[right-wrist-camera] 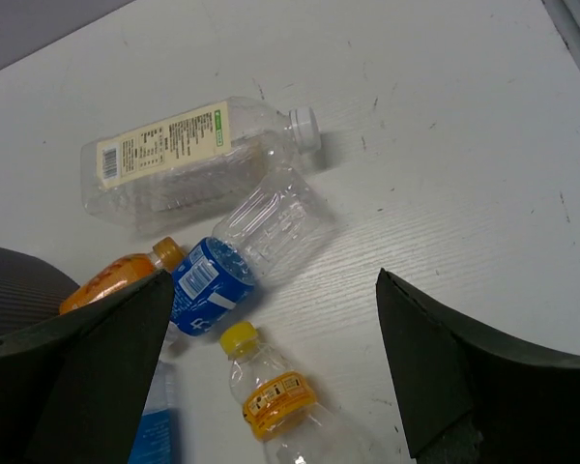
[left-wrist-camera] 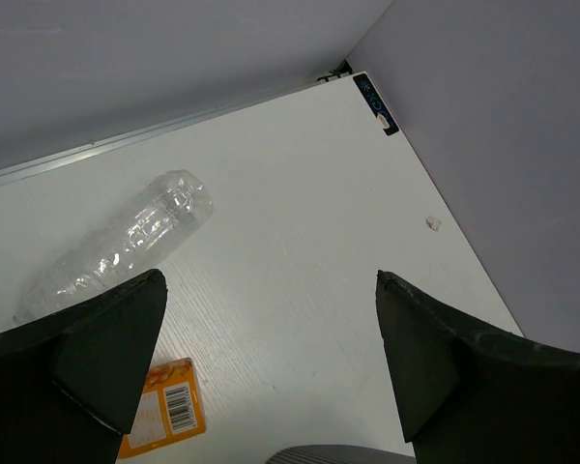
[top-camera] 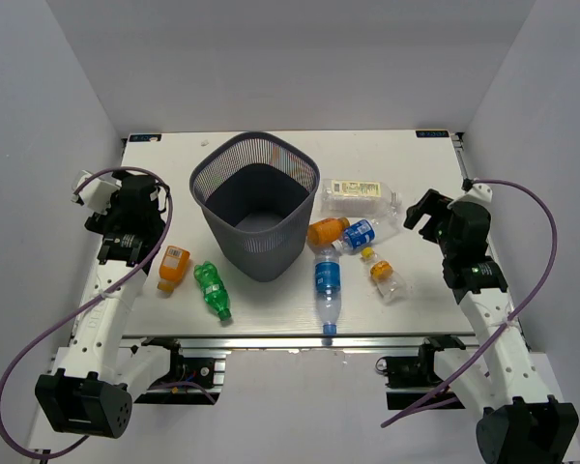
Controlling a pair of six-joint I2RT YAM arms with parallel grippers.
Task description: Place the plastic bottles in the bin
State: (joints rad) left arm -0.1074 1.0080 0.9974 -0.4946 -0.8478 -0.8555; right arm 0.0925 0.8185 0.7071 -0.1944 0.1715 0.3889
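Orange bottle [right-wrist-camera: 111,278] partly hidden behind jaws; bin [right-wrist-camera: 5,275] cropped.

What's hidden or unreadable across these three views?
- Left wrist: the clear bottle has its neck end behind a finger of the left pincer. The orange bottle shows only its label end, the rest hidden behind the same finger.
- Right wrist: the large blue-label bottle is mostly behind a finger of the right pincer. The bin is only a dark sliver at the left edge.
- Right wrist: the print on the white-labelled bottle is too small to read.

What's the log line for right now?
left gripper open, empty | right gripper open, empty | bottles lying on table | bin upright, no bottle seen inside
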